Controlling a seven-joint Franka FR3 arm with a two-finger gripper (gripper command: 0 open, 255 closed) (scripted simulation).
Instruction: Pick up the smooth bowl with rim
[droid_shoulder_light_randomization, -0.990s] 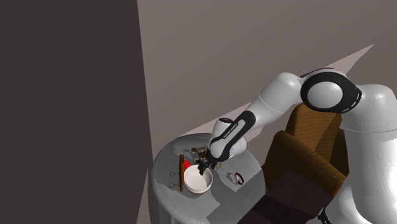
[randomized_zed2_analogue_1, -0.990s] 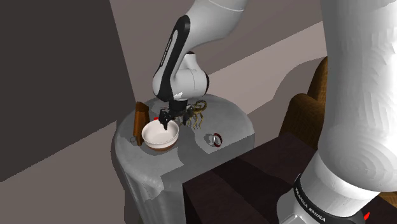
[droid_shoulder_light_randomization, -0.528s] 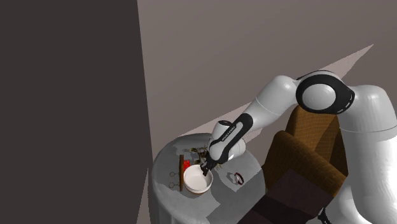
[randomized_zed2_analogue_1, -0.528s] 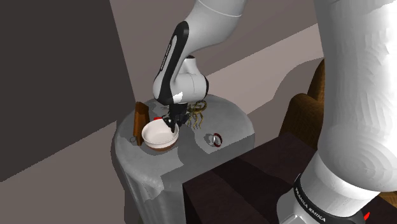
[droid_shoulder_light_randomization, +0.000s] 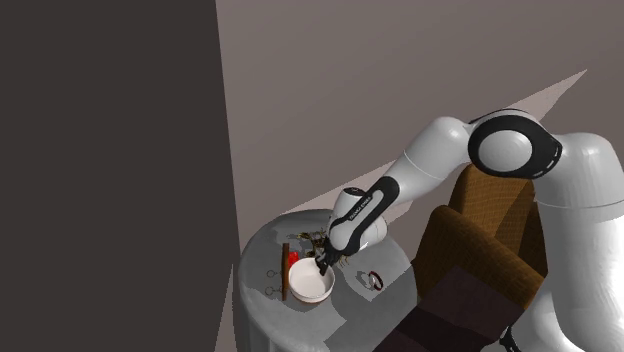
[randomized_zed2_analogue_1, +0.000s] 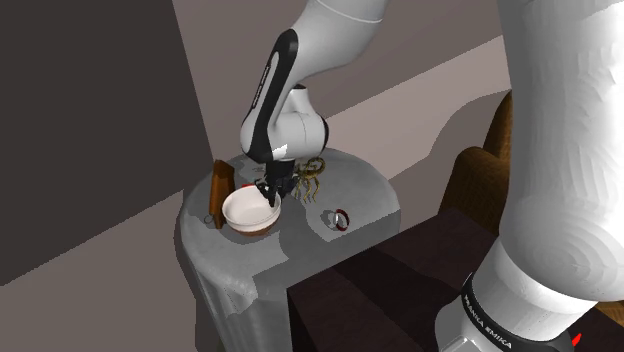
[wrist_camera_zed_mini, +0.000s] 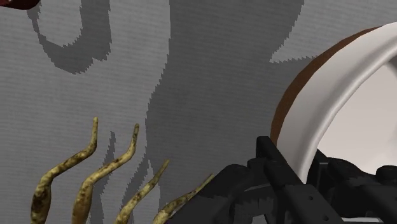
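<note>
Bowl (droid_shoulder_light_randomization: 310, 287): white and smooth inside, brown on the outer wall, with a thick rounded rim. Upright on the grey-draped round table (droid_shoulder_light_randomization: 392, 268), toward the edge at the shoulder view's left. Round all about, so no long axis to line up with, nothing but the rim to go by.

Gripper (wrist_camera_zed_mini: 315, 181) low at the rim on the side nearest the arm, straddling the wall: one black finger (wrist_camera_zed_mini: 277, 167) against the brown outside, the other within the hollow. Narrow gap, taken up by the wall alone; reads as a clasp on the rim.

Just beside the gripper, apart from the bowl: a gnarled yellow-brown piece (wrist_camera_zed_mini: 83, 188) with curved tines, untouched.

Next, by judgement: a straight lift, kept level. Risk of swing or slip from a one-sided pinch on so smooth a wall.
</note>
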